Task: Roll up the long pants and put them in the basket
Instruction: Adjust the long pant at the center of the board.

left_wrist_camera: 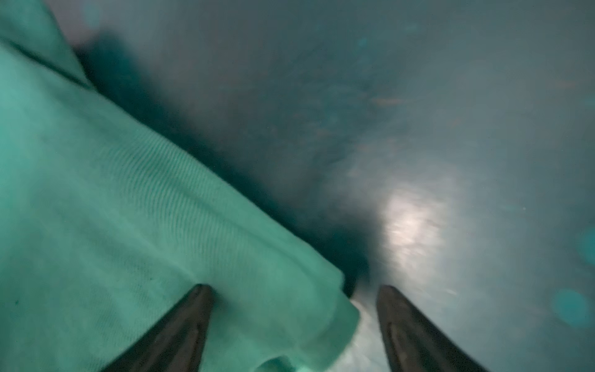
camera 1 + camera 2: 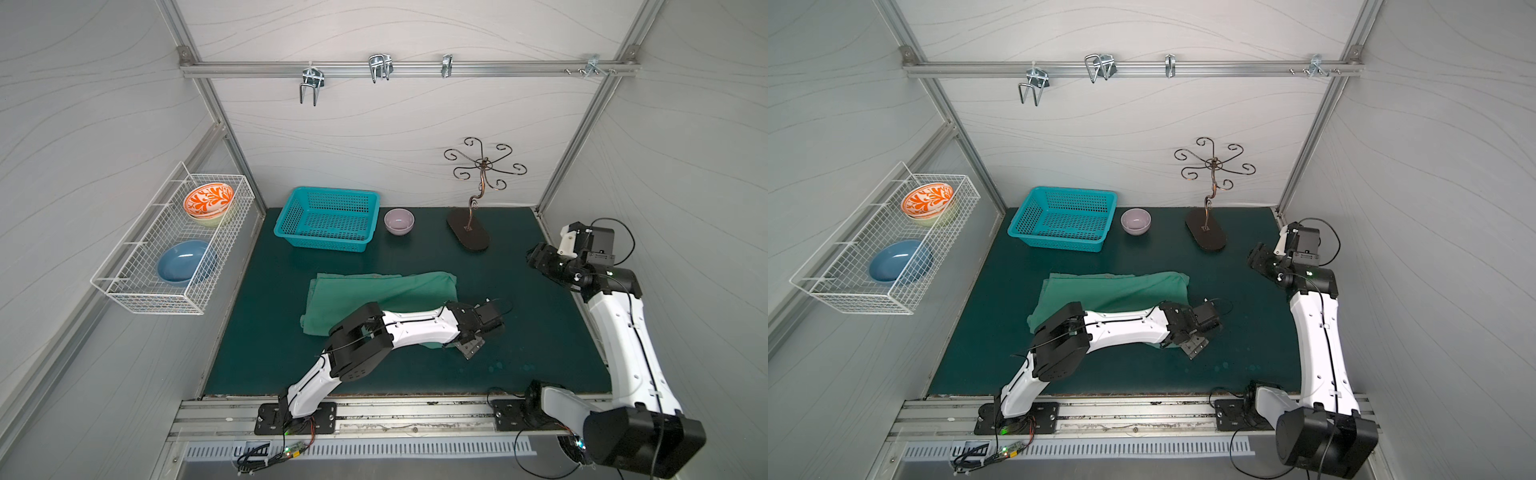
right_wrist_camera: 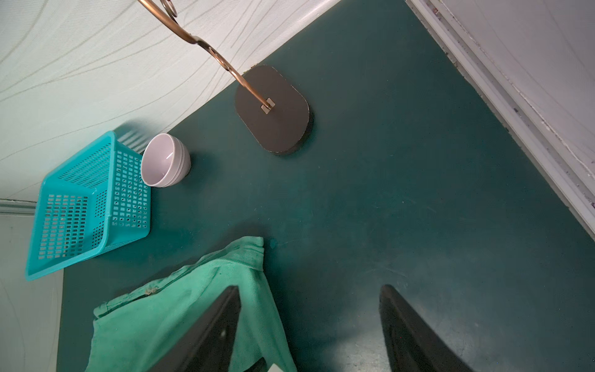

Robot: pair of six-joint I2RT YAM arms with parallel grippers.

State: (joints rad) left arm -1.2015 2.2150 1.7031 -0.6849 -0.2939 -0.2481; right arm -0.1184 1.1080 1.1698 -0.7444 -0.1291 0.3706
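The long pants [image 2: 382,291] [image 2: 1117,289] lie folded into a flat mid-green rectangle in the middle of the dark teal mat [image 2: 519,332]. My left arm reaches across their near side. The left gripper [image 2: 469,350] [image 2: 1194,349] is low at the near right corner and open. In the left wrist view the cloth [image 1: 112,209] fills the space between the spread fingers, whose gripper [image 1: 293,286] has one finger over cloth and one over mat. My right gripper [image 2: 534,254] [image 3: 310,287] hangs open and empty above the mat's right side, apart from the pants [image 3: 180,306].
A turquoise basket [image 2: 328,218], a lilac bowl [image 2: 399,220] and a copper wire stand on a dark oval base [image 2: 468,232] line the back of the mat. A white wire rack [image 2: 124,286] holding bowls hangs on the left wall.
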